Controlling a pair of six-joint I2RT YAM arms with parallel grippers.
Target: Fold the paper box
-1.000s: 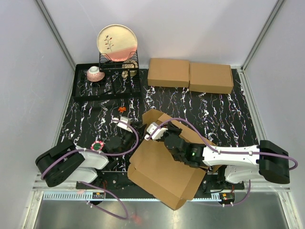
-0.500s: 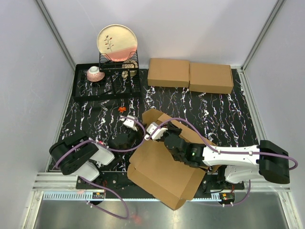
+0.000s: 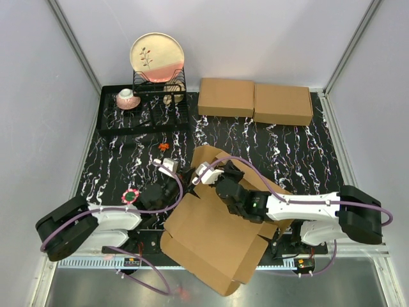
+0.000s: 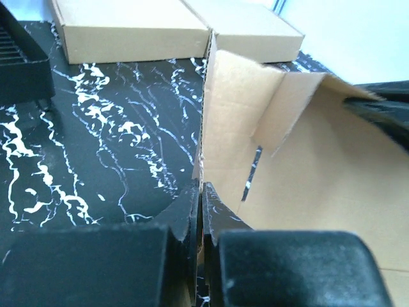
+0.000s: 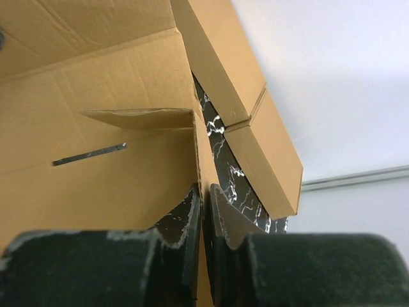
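The paper box [image 3: 214, 240] is a brown corrugated mailer, part folded, tilted over the table's near edge. My left gripper [image 3: 181, 184] is shut on the edge of its left wall, which runs up from between the fingers in the left wrist view [image 4: 211, 109]. My right gripper [image 3: 217, 181] is shut on the box's far flap; the right wrist view shows the cardboard edge [image 5: 198, 160] pinched between the jaws, with a folded tab [image 5: 137, 117] and a slot beside it.
Two flat brown boxes [image 3: 254, 102] lie side by side at the back. A black dish rack [image 3: 144, 109] at the back left holds a plate [image 3: 157, 57] and a cup [image 3: 127, 98]. A small orange item [image 3: 163, 146] lies on the black marbled mat.
The left gripper closed on the box's left wall. The box's near corner shifted left and toward the front edge. The right gripper stayed on the flap.
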